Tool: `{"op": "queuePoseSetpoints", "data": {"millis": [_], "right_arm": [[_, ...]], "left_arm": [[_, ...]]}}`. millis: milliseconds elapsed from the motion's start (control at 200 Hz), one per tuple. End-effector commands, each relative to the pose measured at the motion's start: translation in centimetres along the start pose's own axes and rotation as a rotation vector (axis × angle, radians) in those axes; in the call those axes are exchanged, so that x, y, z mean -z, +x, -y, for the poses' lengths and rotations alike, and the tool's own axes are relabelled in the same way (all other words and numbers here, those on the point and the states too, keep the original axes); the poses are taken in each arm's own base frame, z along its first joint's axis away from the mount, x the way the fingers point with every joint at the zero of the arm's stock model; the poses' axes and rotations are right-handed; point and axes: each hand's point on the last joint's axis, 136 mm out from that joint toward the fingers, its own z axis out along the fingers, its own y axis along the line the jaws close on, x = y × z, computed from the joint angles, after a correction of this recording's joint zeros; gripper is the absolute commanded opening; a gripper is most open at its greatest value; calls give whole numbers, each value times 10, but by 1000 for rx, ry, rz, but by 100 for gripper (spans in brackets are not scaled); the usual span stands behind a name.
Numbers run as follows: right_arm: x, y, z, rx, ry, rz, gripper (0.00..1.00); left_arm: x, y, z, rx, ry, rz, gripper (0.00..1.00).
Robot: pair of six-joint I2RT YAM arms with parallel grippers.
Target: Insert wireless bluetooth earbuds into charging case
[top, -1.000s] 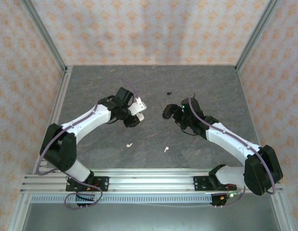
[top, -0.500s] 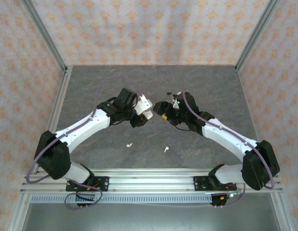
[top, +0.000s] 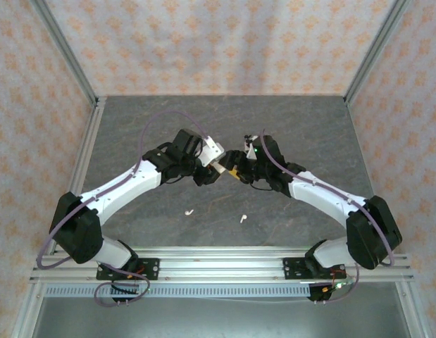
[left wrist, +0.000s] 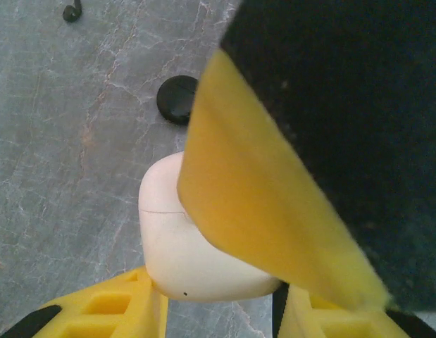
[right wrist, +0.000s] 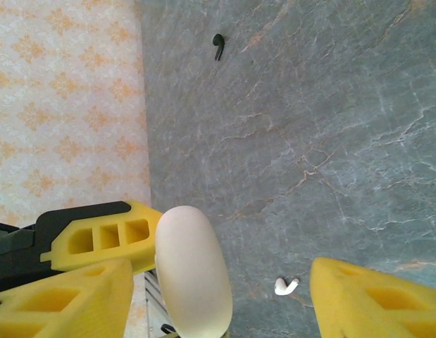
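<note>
Over the grey table [top: 309, 127], the left gripper [top: 208, 169] clamps the white charging case [left wrist: 182, 253] by one end, its seamed end pointing away from the fingers. The right gripper [right wrist: 218, 299] straddles the case with its jaws apart. The earbuds [top: 189, 210] lie nearer the arm bases.

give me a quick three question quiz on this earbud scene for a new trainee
1. True or false: the left gripper grips the charging case.
2. Fill in: the right gripper has its jaws ___ on either side of the charging case.
3. Where are the earbuds? A: inside the charging case. B: lying on the table. C: held by the right gripper.

Key: 1 true; 2 open; 3 B.
</note>
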Motion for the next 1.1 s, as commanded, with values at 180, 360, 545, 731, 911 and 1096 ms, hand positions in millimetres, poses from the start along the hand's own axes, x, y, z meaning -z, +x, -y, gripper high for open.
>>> {"op": "queuePoseSetpoints", "data": {"millis": [180,360,545,731,911,1096], "right_arm": [[-3,-2,-12,1,-68,9,38],[-2,-2,-16,8,-100,17,26],[0,-2,-26,34,-147,13,14],[11,-5,-33,96,-162,56,6],[30,-9,-44,286,-84,70,5],[50,-12,-64,499,-26,7,5]], "left_arm": [[16,-18,11,1,29,81,39],[22,-20,15,3,37,103,41],[27,-24,17,10,46,112,47],[41,-34,11,70,2,154,69],[69,-44,-6,238,-10,201,83],[92,-47,-14,387,50,198,83]]}}
